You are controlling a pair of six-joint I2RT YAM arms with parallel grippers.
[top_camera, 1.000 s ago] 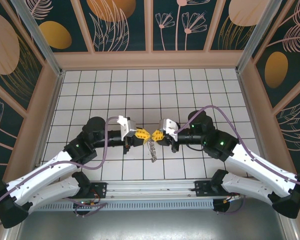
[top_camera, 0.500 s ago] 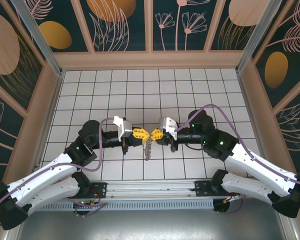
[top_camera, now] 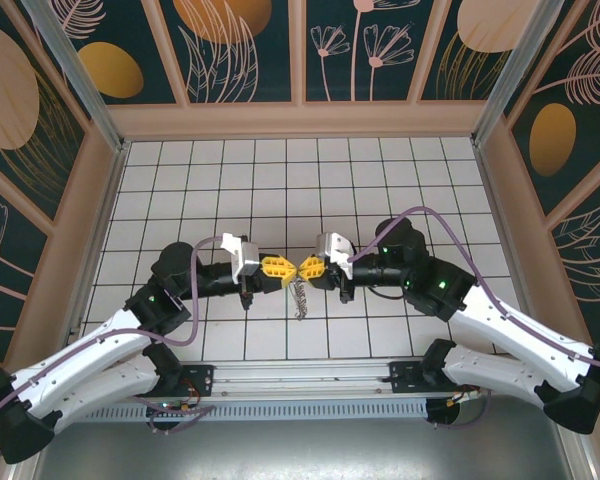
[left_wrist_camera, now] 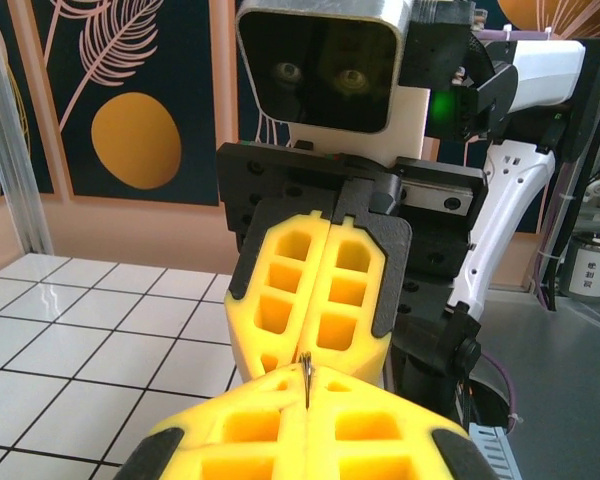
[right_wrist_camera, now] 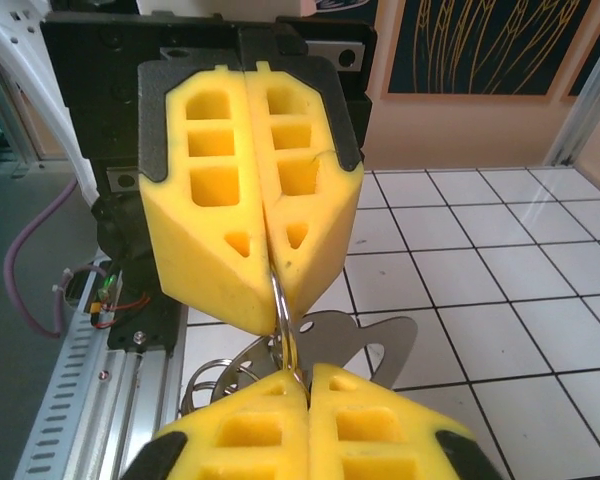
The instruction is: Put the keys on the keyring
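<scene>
Both end effectors, left (top_camera: pixel 288 267) and right (top_camera: pixel 303 269), stay clamped tip-to-tip on the keyring (right_wrist_camera: pixel 281 318) after rising slightly; with the keys (right_wrist_camera: pixel 335 335) dangling, threading appears unfinished.

Yellow-padded left gripper (top_camera: pixel 288 267) and yellow-padded right gripper (top_camera: pixel 303 269) are meeting tip to tip at frame centre, both pinching thin wire keyring (right_wrist_camera: pixel 279 295), closing the gap; silvery key bunch (top_camera: pixel 300 298) is hanging beneath. White tiled floor (top_camera: pixel 280 170) across upper half is lying open.
</scene>
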